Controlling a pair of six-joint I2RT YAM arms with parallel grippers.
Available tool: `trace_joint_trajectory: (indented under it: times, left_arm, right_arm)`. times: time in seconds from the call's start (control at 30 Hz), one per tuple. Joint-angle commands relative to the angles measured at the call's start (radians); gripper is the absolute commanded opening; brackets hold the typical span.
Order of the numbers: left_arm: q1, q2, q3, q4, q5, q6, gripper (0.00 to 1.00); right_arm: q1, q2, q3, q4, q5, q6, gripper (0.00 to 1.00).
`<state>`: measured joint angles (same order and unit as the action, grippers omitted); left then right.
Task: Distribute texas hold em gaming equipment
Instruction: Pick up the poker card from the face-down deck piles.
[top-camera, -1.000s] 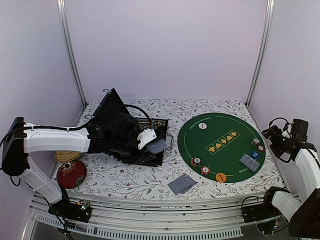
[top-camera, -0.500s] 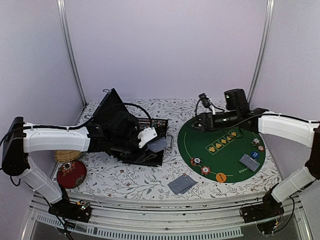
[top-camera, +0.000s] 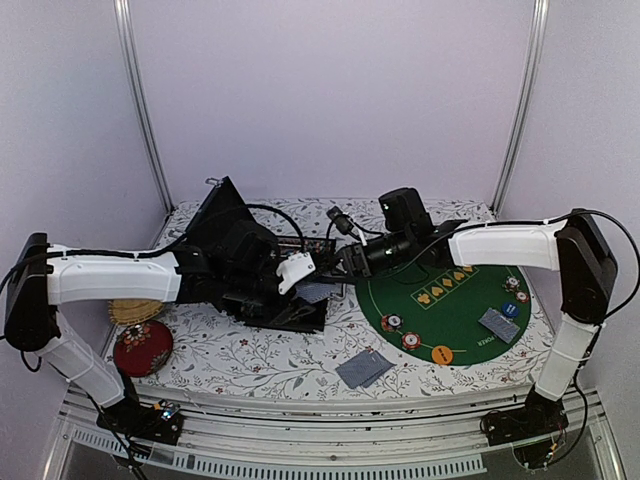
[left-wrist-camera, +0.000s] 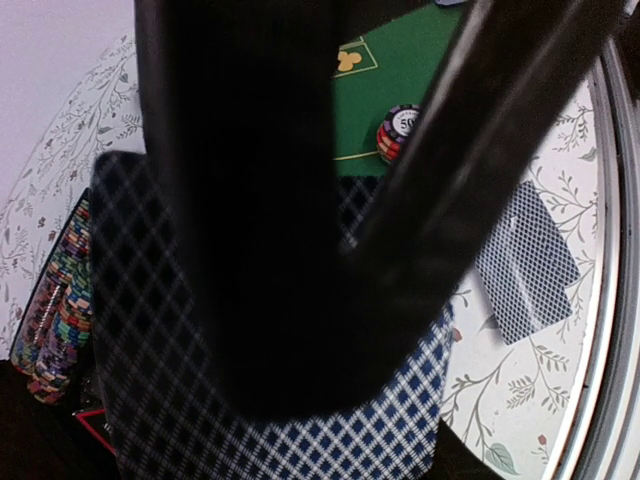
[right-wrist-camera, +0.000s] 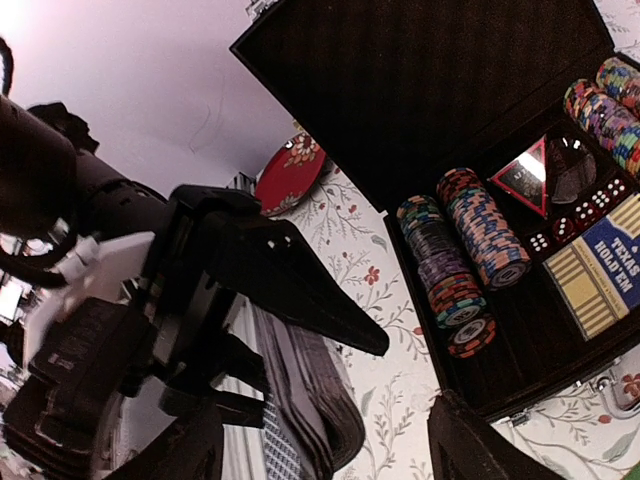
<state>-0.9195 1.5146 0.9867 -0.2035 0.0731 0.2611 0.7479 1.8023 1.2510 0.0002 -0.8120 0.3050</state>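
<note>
Covering the tabletop (top-camera: 250, 365) is a pale cloth with a grey vine-and-flower print, and a metal rail runs along the near edge. Plain lilac walls close in three sides, with two metal uprights (top-camera: 140, 110) at the back corners.

Black case (top-camera: 228, 232) sits left of centre with its lid up. Inside are chip rows (right-wrist-camera: 470, 255), dice (right-wrist-camera: 592, 205) and a boxed deck (right-wrist-camera: 612, 262). Green felt mat (top-camera: 450, 305) lies right of centre, near the case.

On the mat:
- two chip stacks (top-camera: 391, 322) near the front-left edge
- orange button (top-camera: 441, 353) at the front edge
- blue button (top-camera: 509, 309) at right, with more chips just behind it
- small card pile (top-camera: 498, 323) just in front of the blue button

Second card pile (top-camera: 363, 368) lies on the cloth in front of the mat. Red round pad (top-camera: 142, 347) and a woven disc (top-camera: 130, 312) sit at far left.

Left gripper (top-camera: 303, 291) is over the case's front-right corner, pinching a deck of diamond-backed cards (left-wrist-camera: 280, 430). Right gripper (top-camera: 338, 264) is just beside it, above the case's right edge, fingers spread wide.
</note>
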Motion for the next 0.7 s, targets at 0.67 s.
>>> trace_joint_trajectory:
  times: [0.67]
  left_arm:
    - [0.01,0.013,0.022,0.001,0.004,-0.008,0.52]
  right_arm:
    - [0.0,-0.095,0.05,-0.208,0.175,-0.133,0.28]
